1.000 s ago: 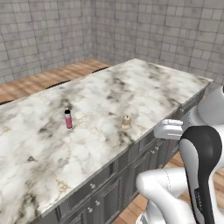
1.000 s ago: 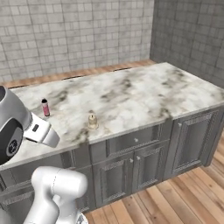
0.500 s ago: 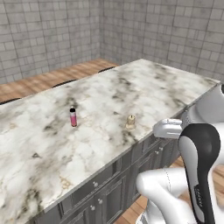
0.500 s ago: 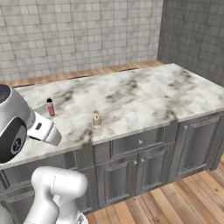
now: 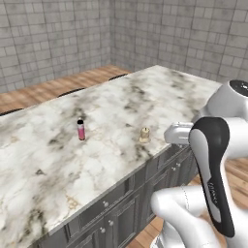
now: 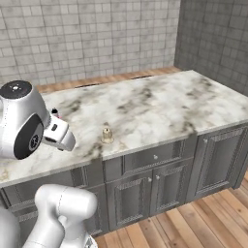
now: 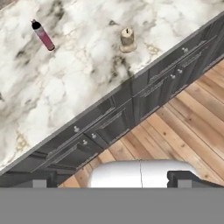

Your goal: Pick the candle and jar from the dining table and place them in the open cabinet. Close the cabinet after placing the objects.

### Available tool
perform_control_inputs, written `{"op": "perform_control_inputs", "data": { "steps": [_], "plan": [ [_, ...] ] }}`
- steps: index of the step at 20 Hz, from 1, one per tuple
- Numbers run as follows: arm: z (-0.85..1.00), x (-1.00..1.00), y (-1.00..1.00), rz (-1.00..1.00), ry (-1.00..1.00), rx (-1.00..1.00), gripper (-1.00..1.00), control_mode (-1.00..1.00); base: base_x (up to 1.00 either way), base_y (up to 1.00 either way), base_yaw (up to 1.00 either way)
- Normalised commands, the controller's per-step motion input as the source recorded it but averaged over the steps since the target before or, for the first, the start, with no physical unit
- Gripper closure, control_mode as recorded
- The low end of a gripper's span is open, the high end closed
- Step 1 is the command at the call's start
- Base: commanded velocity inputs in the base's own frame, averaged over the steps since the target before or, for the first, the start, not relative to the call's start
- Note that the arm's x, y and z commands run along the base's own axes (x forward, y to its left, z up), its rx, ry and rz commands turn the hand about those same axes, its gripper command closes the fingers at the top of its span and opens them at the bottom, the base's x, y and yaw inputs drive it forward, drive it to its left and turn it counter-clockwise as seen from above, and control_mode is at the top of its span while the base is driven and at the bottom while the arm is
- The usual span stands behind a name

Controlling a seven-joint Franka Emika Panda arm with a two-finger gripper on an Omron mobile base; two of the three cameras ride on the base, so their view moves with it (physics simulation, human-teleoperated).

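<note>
The candle (image 5: 144, 135) (image 6: 106, 135) (image 7: 127, 39) is a small squat cream piece standing upright near the front edge of the dining table (image 5: 121, 101) (image 6: 160, 104) (image 7: 78, 78), a white-and-grey marble slab on a dark grey panelled base. My gripper (image 7: 114, 178) is open with nothing between its fingers. It hangs out in front of the table edge, above the wooden floor, well short of the candle. The jar and the cabinet are out of view.
A slim pink bottle with a black cap (image 5: 81, 130) (image 6: 54, 113) (image 7: 43, 35) stands on the marble left of the candle. Drawers and doors with small knobs (image 6: 155, 157) line the table's front. Grey tiled walls stand behind, and wooden floor (image 6: 203, 218) runs along the table.
The whole picture has slid slightly, so the camera moved with the base; candle and bottle sit a little further right in both base views. The gripper stays open.
</note>
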Motion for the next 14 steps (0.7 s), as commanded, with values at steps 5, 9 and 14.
{"op": "perform_control_inputs", "data": {
  "steps": [5,9,14],
  "plan": [
    [-0.13,0.01,-0.01,0.0,0.0,-0.11,-1.0,-1.0,0.0,0.0,0.0],
    [-0.42,0.0,-0.24,0.0,0.01,-0.33,-1.0,-1.0,0.0,0.0,0.0],
    [-0.18,0.0,-0.26,0.0,0.08,-0.23,-1.0,-1.0,0.0,0.0,0.0]
  ]
}}
